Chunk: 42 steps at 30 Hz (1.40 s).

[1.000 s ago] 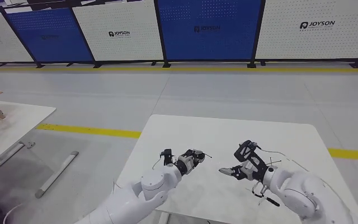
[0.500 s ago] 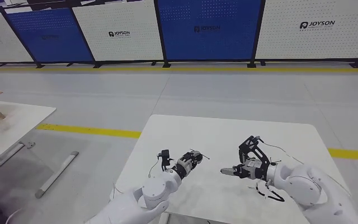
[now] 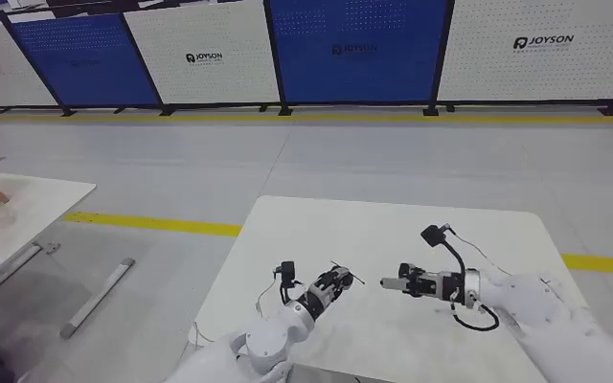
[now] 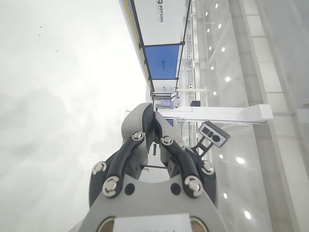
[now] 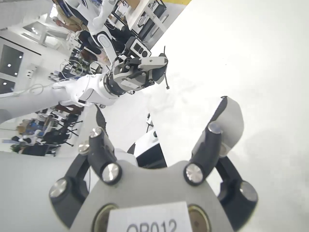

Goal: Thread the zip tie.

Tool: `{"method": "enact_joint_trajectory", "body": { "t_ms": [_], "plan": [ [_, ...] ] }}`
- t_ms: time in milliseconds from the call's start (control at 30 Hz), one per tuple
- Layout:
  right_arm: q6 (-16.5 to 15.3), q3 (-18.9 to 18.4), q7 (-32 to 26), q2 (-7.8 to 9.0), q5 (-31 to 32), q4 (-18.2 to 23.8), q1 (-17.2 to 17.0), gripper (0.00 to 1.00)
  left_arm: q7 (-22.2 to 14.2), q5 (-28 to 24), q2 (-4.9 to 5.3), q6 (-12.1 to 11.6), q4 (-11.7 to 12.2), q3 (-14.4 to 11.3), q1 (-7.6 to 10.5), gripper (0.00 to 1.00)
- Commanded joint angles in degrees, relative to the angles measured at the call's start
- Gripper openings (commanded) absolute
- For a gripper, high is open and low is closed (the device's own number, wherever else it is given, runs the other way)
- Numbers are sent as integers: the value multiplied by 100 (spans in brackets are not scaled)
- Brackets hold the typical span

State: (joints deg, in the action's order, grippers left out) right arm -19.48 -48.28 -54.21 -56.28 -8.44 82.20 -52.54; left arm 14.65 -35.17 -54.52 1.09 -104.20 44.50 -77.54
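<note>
Left gripper (image 3: 341, 279), held level over the worktop (image 3: 383, 220) toward its near edge, is clamped on a black zip tie (image 5: 166, 79). The right gripper (image 3: 385, 283) faces it, fingers apart.

L pincer (image 3: 344, 279) holds zip tie (image 3: 357, 280).

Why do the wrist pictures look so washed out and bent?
Left wrist view: the wide lens curves the wall panels, and ceiling lamps show as bright spots. Right wrist view: light glares off the white table, yet the black zip tie in the left gripper stands out.
</note>
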Motion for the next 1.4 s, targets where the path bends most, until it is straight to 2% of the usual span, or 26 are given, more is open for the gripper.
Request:
{"method": "enact_joint_trajectory", "body": {
  "t_ms": [0,167,500,600,700,767,933,1033,1367],
  "plan": [
    [0,123,-65,-139,-54,-292,117,100,51,-26,0,18,-157,84,-93,0],
    [0,303,-711,-438,-392,-860,360,100,279,-37,-27,-65,-389,240,-235,0],
    [0,303,-711,-438,-392,-860,360,100,279,-37,-27,-65,-389,240,-235,0],
    [0,275,-533,-441,-377,-811,271,100,233,-30,-42,-70,-361,254,-247,0],
    [0,168,-549,-471,-774,-1017,209,100,163,-26,-70,-51,-364,280,-275,0],
    [0,114,-578,-526,-1022,-1198,186,100,111,-2,-85,-32,-380,297,-305,0],
    [0,199,-643,-752,-1115,-1576,272,100,17,-4,-125,52,-386,341,-349,0],
    [0,360,-1234,-950,-1360,-1998,511,100,-38,-69,-159,107,-376,362,-343,0],
    [0,375,-1279,-969,-1372,-2044,541,100,-39,-61,-166,103,-371,364,-343,0]
  ]
}}
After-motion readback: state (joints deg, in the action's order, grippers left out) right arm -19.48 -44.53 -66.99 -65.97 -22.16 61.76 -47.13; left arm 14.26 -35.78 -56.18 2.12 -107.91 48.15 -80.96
